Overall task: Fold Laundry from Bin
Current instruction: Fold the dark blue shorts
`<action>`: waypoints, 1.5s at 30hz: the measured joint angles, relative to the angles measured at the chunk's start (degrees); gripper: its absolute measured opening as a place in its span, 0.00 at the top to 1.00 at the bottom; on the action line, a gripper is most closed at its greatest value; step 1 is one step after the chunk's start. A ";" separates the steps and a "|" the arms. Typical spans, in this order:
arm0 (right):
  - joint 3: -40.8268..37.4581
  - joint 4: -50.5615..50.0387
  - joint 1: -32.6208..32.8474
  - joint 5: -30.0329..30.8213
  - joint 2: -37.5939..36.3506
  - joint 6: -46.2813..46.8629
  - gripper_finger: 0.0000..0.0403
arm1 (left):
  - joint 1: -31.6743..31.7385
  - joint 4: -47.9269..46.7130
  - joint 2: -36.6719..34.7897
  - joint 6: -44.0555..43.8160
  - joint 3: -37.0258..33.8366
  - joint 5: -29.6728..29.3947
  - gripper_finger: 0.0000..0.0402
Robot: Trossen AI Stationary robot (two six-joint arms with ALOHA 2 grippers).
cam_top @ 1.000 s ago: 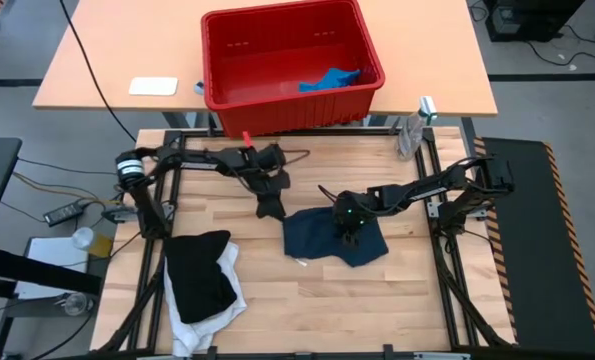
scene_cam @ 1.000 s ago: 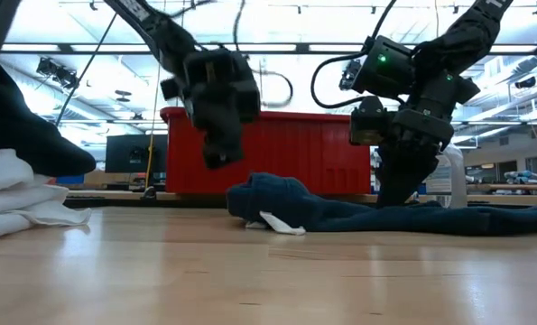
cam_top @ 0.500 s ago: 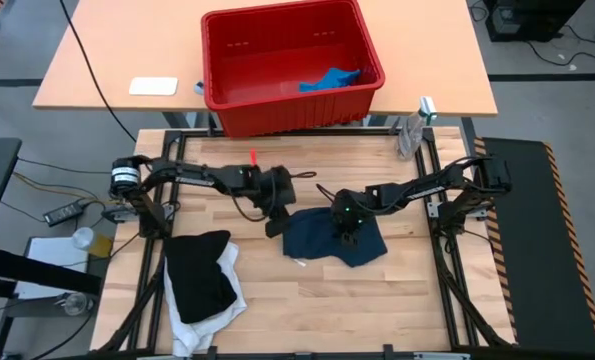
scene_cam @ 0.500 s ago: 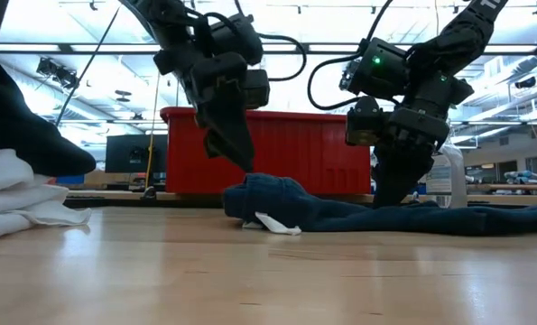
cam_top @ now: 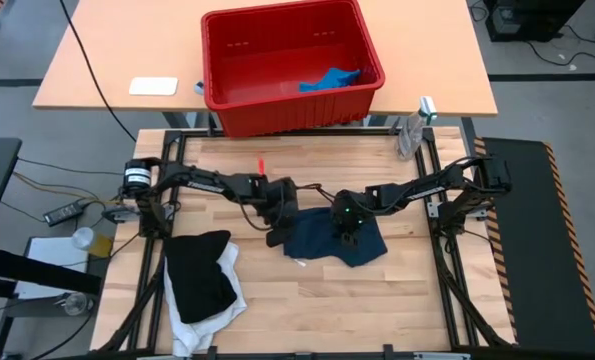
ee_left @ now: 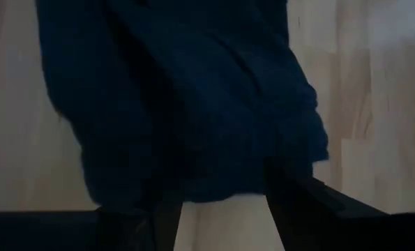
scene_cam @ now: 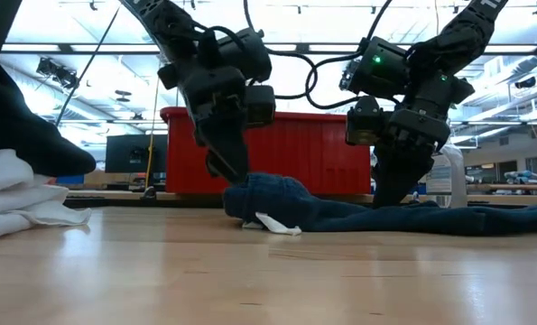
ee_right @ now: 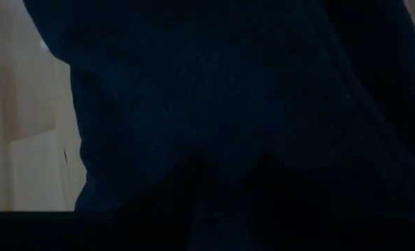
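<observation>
The wooden desk (cam_top: 377, 300) is seen from above, with a second, paler desk (cam_top: 107, 60) behind it, on which the red bin (cam_top: 277, 105) is set. Inside the bin, at its right end, a small bright blue garment (cam_top: 329, 79) is left. On the near left of the wooden desk, a black garment (cam_top: 199, 272) is laid over a white garment (cam_top: 192, 325). Near the middle, the dark navy garment (cam_top: 332, 240) is spread flat, with its white tag (scene_cam: 277, 224) showing at its left edge in the low view.

The left pincer (cam_top: 276, 236) is lowered to the navy garment's left edge; its fingers (ee_left: 301, 199) are held apart, with the bunched edge of the cloth lying between them, not yet clamped. The right pincer (cam_top: 349, 238) is pressed down on the middle of the same garment; it is part open.
</observation>
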 joint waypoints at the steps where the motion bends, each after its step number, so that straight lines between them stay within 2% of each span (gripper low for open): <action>1: 0.00 0.01 0.00 0.00 0.00 -0.01 0.58 | -0.11 0.44 0.14 0.00 0.00 -0.41 0.53; 5: 0.01 0.02 0.00 0.01 -0.02 -0.02 0.58 | -0.50 1.91 0.19 0.81 0.00 -0.77 0.61; 9: 0.02 -0.07 0.00 0.04 -0.02 -0.07 0.58 | -0.16 1.48 0.19 -0.12 0.00 -0.64 0.80; 11: 0.04 -0.17 0.00 0.08 -0.02 -0.26 0.58 | 0.62 0.97 0.19 -1.08 0.00 1.39 0.93; 13: 0.04 -0.25 0.00 0.10 -0.04 -0.55 0.58 | 1.58 0.99 0.19 -1.88 0.00 4.75 0.97; 18: 0.11 -0.93 -0.04 0.19 -0.09 -0.72 0.58 | 3.96 -1.69 -0.46 -3.47 2.81 11.25 0.99; 26: 0.13 -1.26 0.09 0.23 -0.11 -0.86 0.60 | 7.91 -7.89 -1.29 0.02 8.84 10.86 0.99; 32: 0.11 -1.27 0.11 0.14 -0.11 -0.94 0.60 | 11.17 -12.44 -1.29 0.31 9.05 8.09 0.99; 36: 0.11 -1.31 0.11 -0.14 -0.11 -0.94 0.60 | 12.38 -15.11 -1.29 3.01 7.94 2.43 0.99; 40: 0.11 -1.31 0.11 -0.35 -0.11 -1.06 0.60 | 11.98 -11.83 -1.27 6.43 5.14 0.27 0.99; 45: 0.09 -1.36 0.11 -0.81 -0.11 -1.16 0.60 | 10.89 -3.79 -1.23 9.20 2.07 -8.27 0.95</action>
